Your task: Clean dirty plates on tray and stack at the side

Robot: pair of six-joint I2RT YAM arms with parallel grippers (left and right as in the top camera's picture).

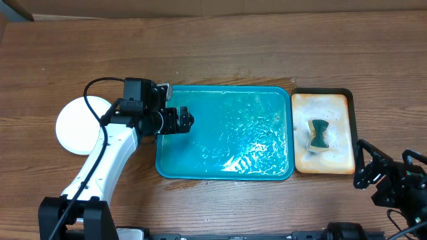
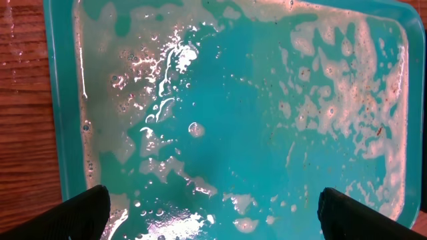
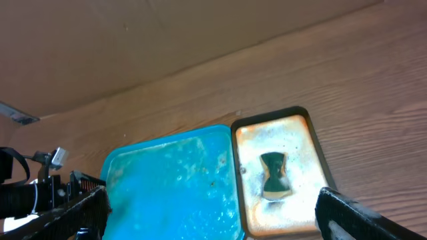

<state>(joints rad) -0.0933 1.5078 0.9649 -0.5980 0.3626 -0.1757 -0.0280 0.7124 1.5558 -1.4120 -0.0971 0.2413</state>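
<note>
The teal tray [image 1: 227, 143] lies mid-table, wet and foamy, with no plate on it. On the wood to its left rests a round white plate [image 1: 75, 127], partly covered by the left arm; how many plates are stacked there I cannot tell. My left gripper [image 1: 189, 121] hovers over the tray's left end, open and empty. In the left wrist view the left gripper [image 2: 213, 213] spans bare sudsy tray [image 2: 267, 100]. My right gripper [image 1: 363, 165] stands open over the table at the front right. From the right wrist, the right gripper [image 3: 213, 213] looks toward the tray [image 3: 173, 180].
A smaller black-rimmed tray [image 1: 347, 95] with orange-stained foam sits right of the teal one and holds a dark green sponge [image 1: 319, 135]. The right wrist view shows that small tray [image 3: 293, 127] and the sponge [image 3: 273, 175]. Cardboard lines the table's far edge.
</note>
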